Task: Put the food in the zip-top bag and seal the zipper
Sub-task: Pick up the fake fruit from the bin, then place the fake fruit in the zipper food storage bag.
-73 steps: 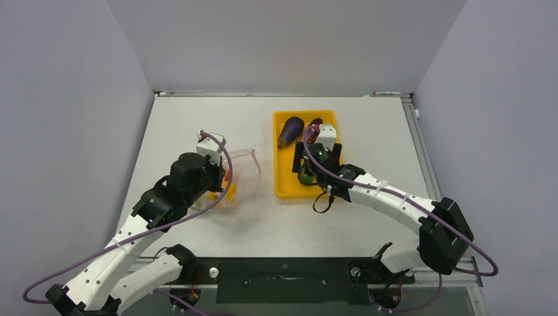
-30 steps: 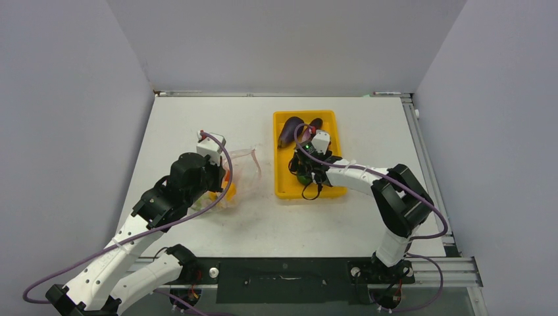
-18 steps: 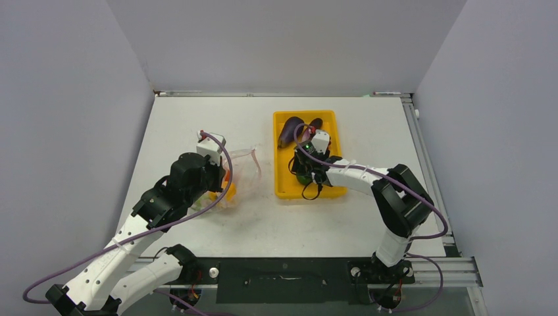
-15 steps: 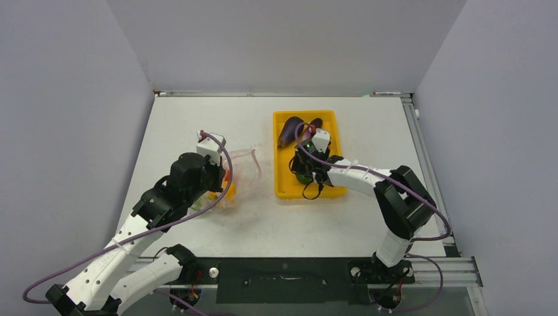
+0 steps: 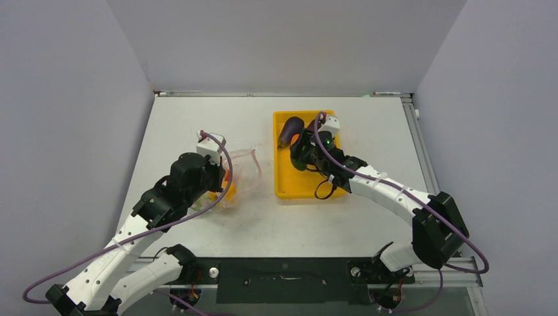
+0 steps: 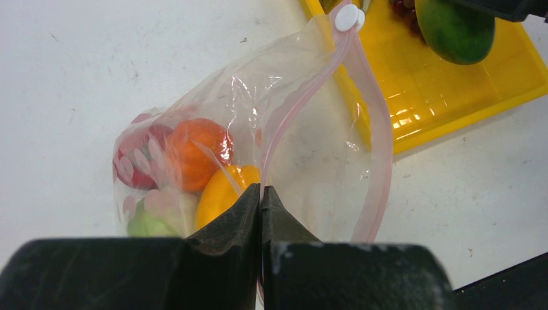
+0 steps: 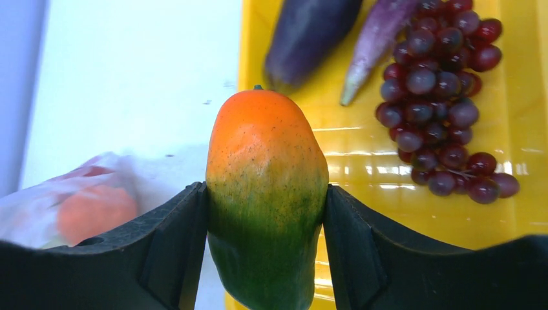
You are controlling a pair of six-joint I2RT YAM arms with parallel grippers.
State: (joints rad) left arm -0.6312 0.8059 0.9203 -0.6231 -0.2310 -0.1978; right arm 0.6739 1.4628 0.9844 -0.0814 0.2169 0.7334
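Note:
The zip-top bag (image 6: pixel 310 129) lies on the table left of the tray, mouth open. Its pink zipper (image 6: pixel 284 113) is pinched in my left gripper (image 6: pixel 262 192), which is shut on it. Inside the bag sit a red tomato (image 6: pixel 132 145), an orange piece (image 6: pixel 194 152), a yellow pepper (image 6: pixel 223 190) and a green piece (image 6: pixel 145 226). My right gripper (image 7: pixel 265 194) is shut on a green-and-orange mango (image 7: pixel 265 148), held above the yellow tray (image 7: pixel 362 168). In the tray lie a dark eggplant (image 7: pixel 310 32), a slimmer purple one (image 7: pixel 378 42) and grapes (image 7: pixel 439 97).
The yellow tray (image 5: pixel 289 187) stands right of the middle of the white table, the bag (image 5: pixel 242 170) just left of it. The zipper's white slider (image 6: pixel 349 16) sits at the strip's far end, near the tray's corner. Grey walls close in the table.
My right gripper has closed on the mango and lifted it out of the tray, moving toward the tray's far end. The left gripper and the bag have not moved.

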